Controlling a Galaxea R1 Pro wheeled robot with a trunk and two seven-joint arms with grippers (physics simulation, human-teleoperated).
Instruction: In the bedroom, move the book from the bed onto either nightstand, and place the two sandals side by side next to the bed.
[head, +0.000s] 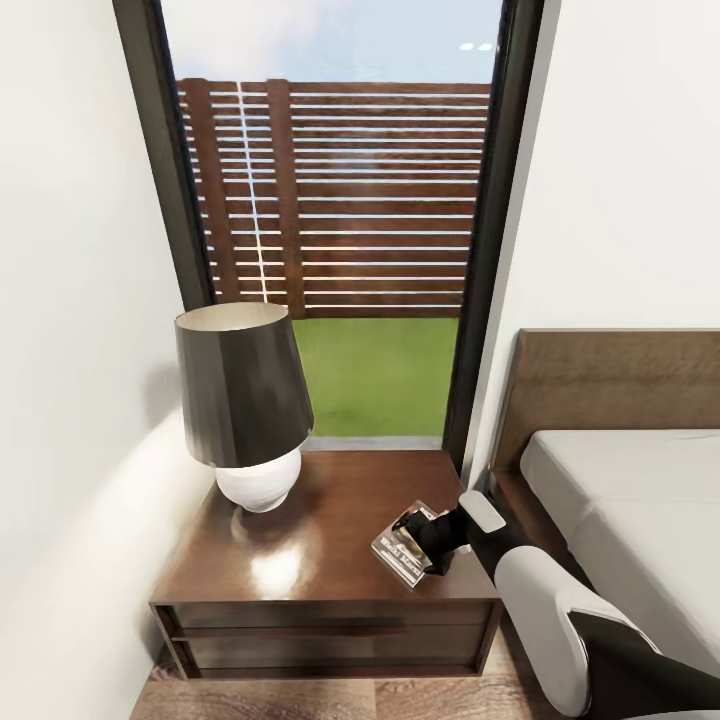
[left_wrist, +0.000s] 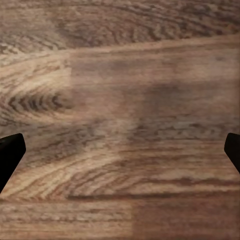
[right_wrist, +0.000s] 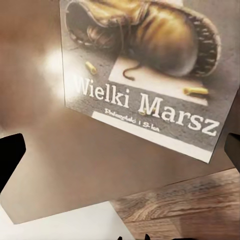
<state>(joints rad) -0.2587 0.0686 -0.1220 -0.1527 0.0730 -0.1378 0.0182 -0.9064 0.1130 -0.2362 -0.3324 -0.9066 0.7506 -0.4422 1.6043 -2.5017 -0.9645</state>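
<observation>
The book (head: 398, 548) lies on the glossy dark-brown nightstand (head: 330, 500), near its front right corner. In the right wrist view the book's cover (right_wrist: 145, 75) shows a worn boot and white title lettering. My right gripper (head: 428, 542) hovers just over the book, open, with its fingertips (right_wrist: 10, 155) spread wider than the cover and touching nothing. The left gripper (left_wrist: 120, 155) is open above bare wood-plank floor (left_wrist: 120, 75). To the right of the nightstand stands the bed (head: 630, 480) with a pale mattress and brown headboard. The sandals are out of view.
A lamp (head: 245, 400) with a dark shade and white base takes up the nightstand's back left. A white wall closes off the left side. Behind the nightstand is a tall dark-framed window (head: 340, 200) showing fence and grass. A narrow gap separates nightstand and bed.
</observation>
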